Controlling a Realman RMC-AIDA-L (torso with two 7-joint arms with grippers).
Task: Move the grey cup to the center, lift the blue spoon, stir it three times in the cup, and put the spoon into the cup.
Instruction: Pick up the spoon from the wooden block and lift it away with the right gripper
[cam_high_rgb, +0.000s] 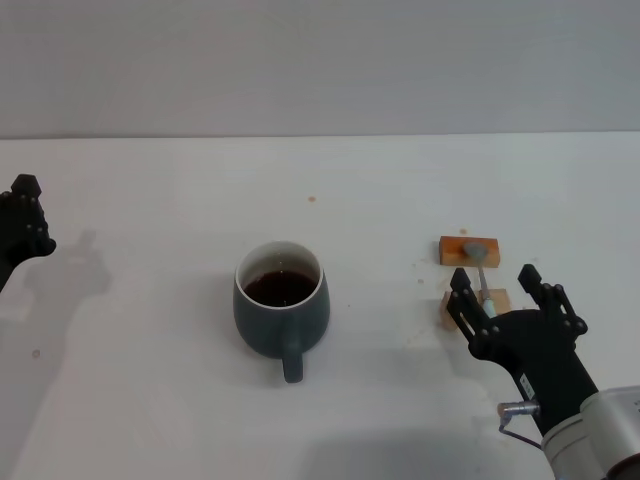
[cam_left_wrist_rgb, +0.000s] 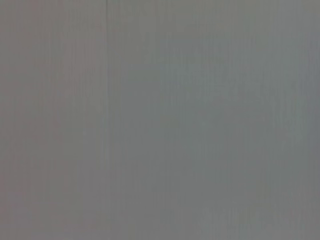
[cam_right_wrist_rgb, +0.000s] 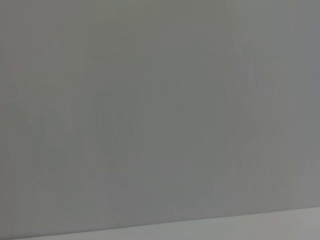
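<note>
- Cup (cam_high_rgb: 281, 310): upright on bench (cam_high_rgb: 150, 400), near centre of head view, handle toward robot, dark liquid inside. First step judged done.
- Spoon (cam_high_rgb: 482, 272): bridging two wooden blocks (cam_high_rgb: 470, 250), well right of cup; bowl on far block, pale handle over near block, running toward robot.
- Right gripper (cam_high_rgb: 492, 285): fingers spread wide, one fingertip either side of spoon handle above near block; not closed on anything. Contact with handle not discernible.
- Left gripper (cam_high_rgb: 22, 225): parked at far left edge, well clear of cup; finger state cannot be told.
- Wrist views: plain grey only, nothing usable.
- Step in hand: spoon pickup, pre-grasp.
- Next move calls for: settling fingers level with handle, closing squarely across it, lifting straight up off blocks without dragging them, then carrying left over cup mouth.
</note>
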